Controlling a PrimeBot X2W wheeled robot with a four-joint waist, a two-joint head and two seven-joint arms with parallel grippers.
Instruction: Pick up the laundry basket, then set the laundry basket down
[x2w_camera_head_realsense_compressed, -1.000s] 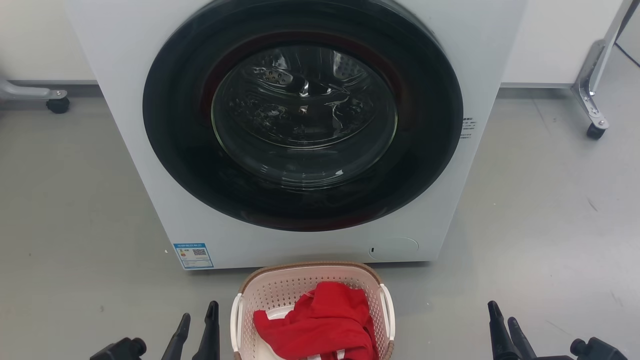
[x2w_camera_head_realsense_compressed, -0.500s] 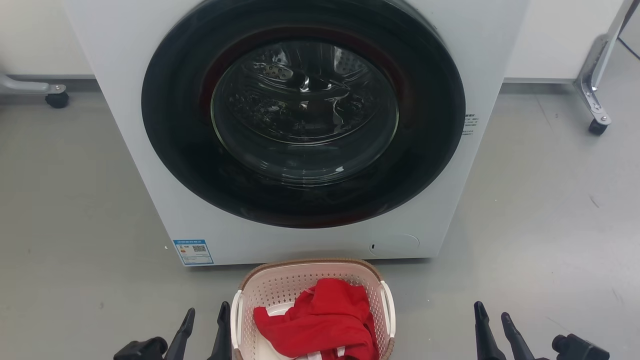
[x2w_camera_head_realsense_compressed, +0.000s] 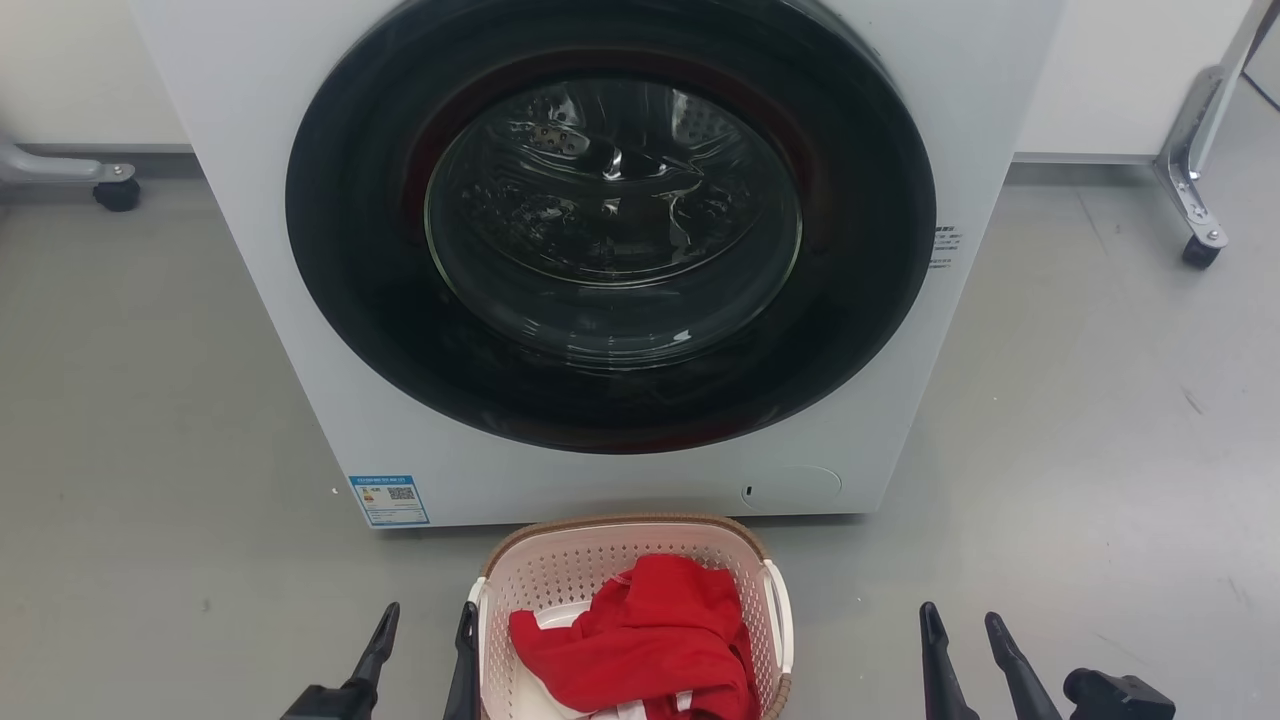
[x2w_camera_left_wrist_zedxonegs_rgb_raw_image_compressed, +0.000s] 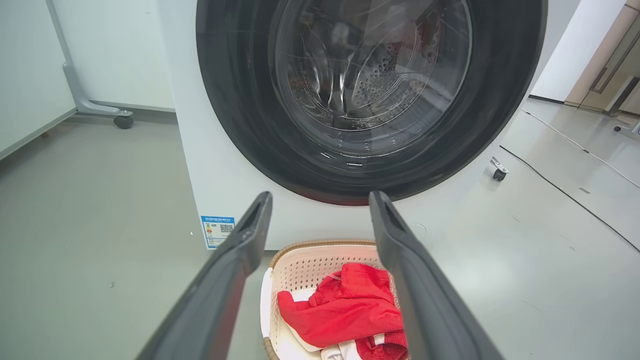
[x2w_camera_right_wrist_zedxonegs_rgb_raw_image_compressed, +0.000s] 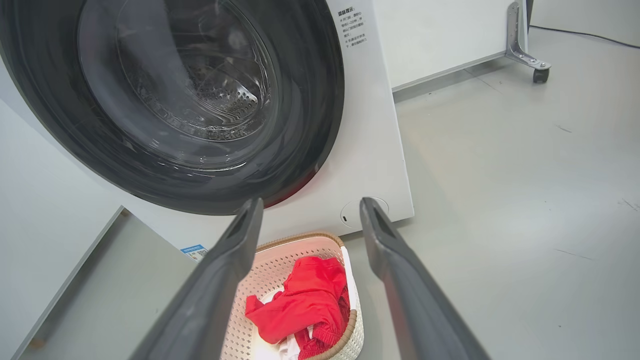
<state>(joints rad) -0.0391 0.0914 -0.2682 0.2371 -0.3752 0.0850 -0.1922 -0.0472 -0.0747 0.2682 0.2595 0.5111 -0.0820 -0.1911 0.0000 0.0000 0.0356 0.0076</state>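
Left gripper (x2w_camera_head_realsense_compressed: 428, 612), 7 o'clock: jaws wide apart, empty, inner finger just beside the laundry basket (x2w_camera_head_realsense_compressed: 560, 575). Basket at 6 o'clock on the floor, red cloth (x2w_camera_head_realsense_compressed: 650, 640) inside, washer (x2w_camera_head_realsense_compressed: 610, 250) at 12. Right gripper (x2w_camera_head_realsense_compressed: 960, 615), 5 o'clock: spread, empty.

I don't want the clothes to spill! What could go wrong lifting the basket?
The left gripper is beside the laundry basket, but the right gripper is farther away; a lopsided grab might tip it and spill the red garment. The washer stands close behind, so a lift could bump it.
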